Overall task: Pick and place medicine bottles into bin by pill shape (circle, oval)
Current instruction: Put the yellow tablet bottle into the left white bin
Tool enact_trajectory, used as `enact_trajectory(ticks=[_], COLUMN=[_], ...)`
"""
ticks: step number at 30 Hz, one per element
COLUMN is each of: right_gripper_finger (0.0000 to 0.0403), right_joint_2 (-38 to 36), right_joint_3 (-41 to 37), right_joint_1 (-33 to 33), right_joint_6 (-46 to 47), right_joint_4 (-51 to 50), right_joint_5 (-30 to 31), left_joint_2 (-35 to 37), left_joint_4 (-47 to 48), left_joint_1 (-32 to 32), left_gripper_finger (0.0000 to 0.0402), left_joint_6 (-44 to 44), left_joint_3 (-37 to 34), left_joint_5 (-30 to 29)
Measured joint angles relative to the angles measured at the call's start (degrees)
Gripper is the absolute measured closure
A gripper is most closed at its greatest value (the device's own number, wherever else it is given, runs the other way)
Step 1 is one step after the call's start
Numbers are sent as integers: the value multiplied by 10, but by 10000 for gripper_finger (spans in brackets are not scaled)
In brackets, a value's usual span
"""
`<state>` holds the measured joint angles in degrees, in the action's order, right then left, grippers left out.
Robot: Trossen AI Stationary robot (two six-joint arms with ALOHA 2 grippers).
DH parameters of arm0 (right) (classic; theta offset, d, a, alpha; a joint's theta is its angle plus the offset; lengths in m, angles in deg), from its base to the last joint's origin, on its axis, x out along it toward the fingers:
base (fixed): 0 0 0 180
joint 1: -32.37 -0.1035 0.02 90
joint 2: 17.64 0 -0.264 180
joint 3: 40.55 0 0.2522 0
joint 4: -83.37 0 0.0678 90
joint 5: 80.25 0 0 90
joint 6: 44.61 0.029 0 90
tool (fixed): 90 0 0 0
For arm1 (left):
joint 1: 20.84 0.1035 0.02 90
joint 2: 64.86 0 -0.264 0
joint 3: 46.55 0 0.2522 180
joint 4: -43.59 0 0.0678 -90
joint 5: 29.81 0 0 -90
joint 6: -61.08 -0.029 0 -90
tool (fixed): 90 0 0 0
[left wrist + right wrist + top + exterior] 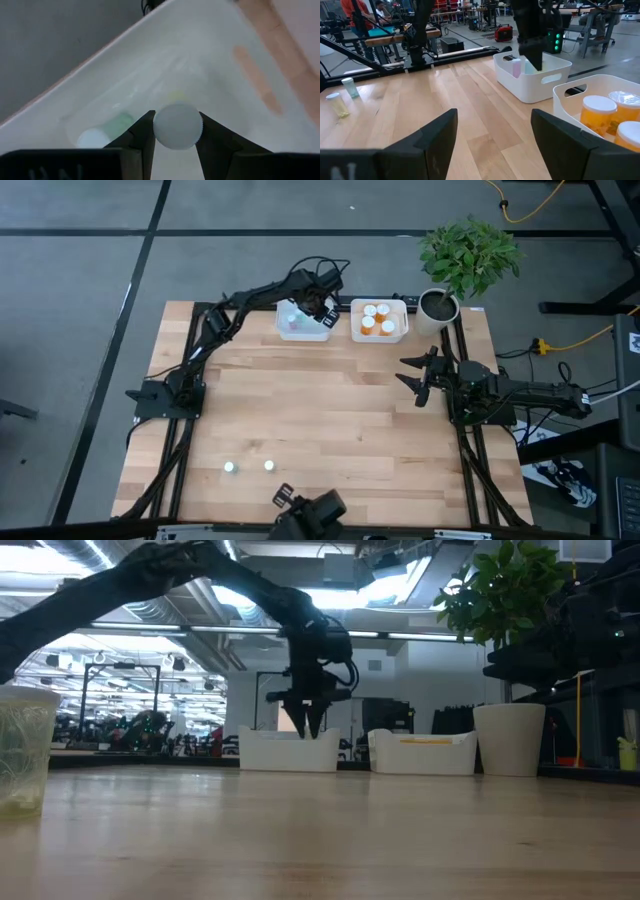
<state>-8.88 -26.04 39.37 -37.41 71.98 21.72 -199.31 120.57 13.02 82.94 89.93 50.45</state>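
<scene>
Now the left arm (240, 305) reaches from its base at the left edge of the table (330, 420) diagonally toward the far side, bent at the elbow, and its wrist turns down over the left white bin (303, 323). In the low view the left gripper (308, 722) hangs vertically, with its fingertips just at the level of the bin rim. In the left wrist view its two dark fingers (142, 137) are partly closed on a small vial with a round white cap (177, 126); the cap sits between them and touches both. Under it, inside the same bin, another pale green vial (102, 132) stands upright.

The right arm (520, 392) lies stretched along the right side of the table, low and almost horizontal. The right gripper (418, 378) points toward the middle of the table, its fingers are wide apart and nothing is between them.

The right white bin (379, 321) stands just beside the left one, and orange bottles with white caps (377, 318) stand upright in it. Two tiny vials (249, 467) rest on the wood near the front edge, well apart from both bins. A potted plant (462, 265) stands at the far right corner, next to the right bin.
</scene>
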Motion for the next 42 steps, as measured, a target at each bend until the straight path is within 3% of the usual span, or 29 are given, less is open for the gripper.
enact_trajectory(ticks=[15,26,31,42], right_gripper_finger=[148,148,148,148], right_joint_2=[0,0,0,0], right_joint_3=[0,0,0,0], right_joint_1=[0,0,0,0], right_joint_6=[0,0,0,0], right_joint_4=[0,0,0,0], right_joint_5=[0,0,0,0], left_joint_2=[-17,-17,-17,-17], left_joint_4=[-25,-43,-52,-52], left_joint_1=[1,4,4,6], left_gripper_finger=[292,286,285,273], left_joint_6=[0,0,-55,-60], left_joint_3=[-3,-3,-3,-3], left_joint_5=[-11,13,13,21])
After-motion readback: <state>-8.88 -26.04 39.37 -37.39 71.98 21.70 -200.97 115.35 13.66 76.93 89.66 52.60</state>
